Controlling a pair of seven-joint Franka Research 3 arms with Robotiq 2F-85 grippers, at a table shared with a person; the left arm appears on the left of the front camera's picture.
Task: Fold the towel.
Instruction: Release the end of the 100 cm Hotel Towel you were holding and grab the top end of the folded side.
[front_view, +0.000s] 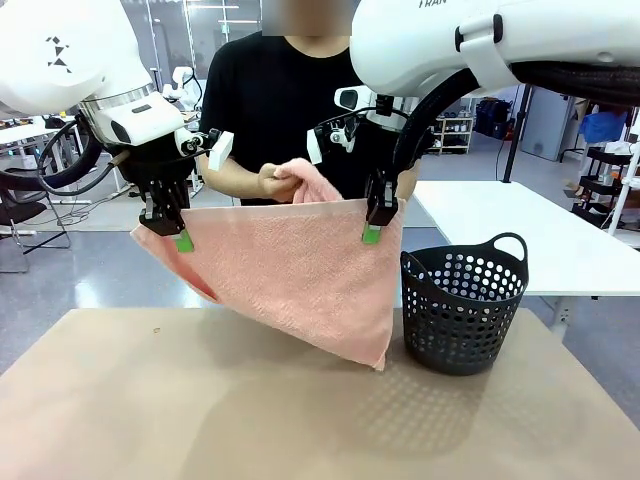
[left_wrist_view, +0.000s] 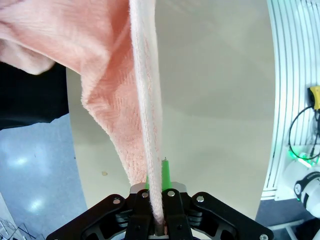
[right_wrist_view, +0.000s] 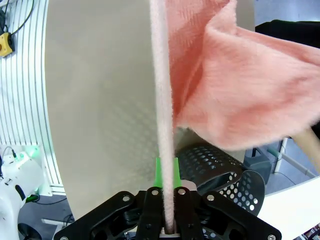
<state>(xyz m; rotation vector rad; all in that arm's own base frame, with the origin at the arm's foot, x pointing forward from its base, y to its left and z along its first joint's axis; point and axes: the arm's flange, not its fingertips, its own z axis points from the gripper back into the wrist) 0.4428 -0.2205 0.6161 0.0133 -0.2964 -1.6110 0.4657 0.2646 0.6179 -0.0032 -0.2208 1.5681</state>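
We are holding the towel (front_view: 290, 265) up in the air over the tabletop (front_view: 200, 410), its salmon-pink terry face turning toward our side and its top edge running nearly level between our two end effectors. Our left end effector (front_view: 180, 238) is clenching the upper corner at the left, and our right end effector (front_view: 372, 232) is clenching the upper edge at the right. In each wrist view we are seeing the towel's edge standing as a thin pale band pinched tight between the green pads. Below that edge the cloth is hanging in a slanting shape, narrowing down to one low corner that is dangling just beside the dark perforated basket (front_view: 465, 310) – whether that corner is touching the tabletop we cannot tell. Behind the top edge another part of the towel is rising into a bunched fold, and the person's hand (front_view: 270, 182) is gripping it at chest height. The person, in a black shirt, is standing at the far side, and the basket is sitting upright on the tabletop to our right.
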